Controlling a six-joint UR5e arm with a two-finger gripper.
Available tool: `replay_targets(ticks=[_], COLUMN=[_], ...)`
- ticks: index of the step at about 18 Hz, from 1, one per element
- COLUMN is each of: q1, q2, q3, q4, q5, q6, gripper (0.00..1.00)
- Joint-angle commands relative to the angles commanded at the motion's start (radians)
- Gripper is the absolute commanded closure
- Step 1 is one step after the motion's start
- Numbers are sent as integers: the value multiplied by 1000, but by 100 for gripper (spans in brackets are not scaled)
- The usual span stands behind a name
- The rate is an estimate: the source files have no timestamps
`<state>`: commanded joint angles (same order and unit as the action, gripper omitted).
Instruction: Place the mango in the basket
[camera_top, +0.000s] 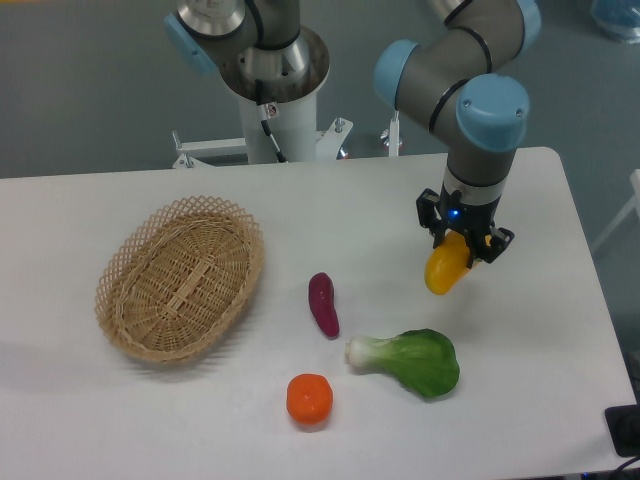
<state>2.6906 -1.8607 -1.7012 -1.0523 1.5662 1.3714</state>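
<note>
The mango (445, 270), yellow shading to orange, hangs tilted between the fingers of my gripper (462, 250) at the right of the table, with its lower end pointing down-left. It appears lifted well off the tabletop. The gripper is shut on its upper end, which is partly hidden by the fingers. The light tan wicker basket (128, 262) lies at the left of the table, far from the gripper, with nothing in it.
A purple sweet potato (323, 304) lies mid-table. A green bok choy (412, 361) sits just below the mango. A round orange fruit (309, 399) rests near the front edge. The arm's white base (278, 110) stands behind the table.
</note>
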Motion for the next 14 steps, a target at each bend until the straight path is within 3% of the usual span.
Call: replay_targets(ticks=[14], q1=[-11], q2=[-5], q3=[14], q4=[-3], q5=[-15], q6=[-9], gripper=[68])
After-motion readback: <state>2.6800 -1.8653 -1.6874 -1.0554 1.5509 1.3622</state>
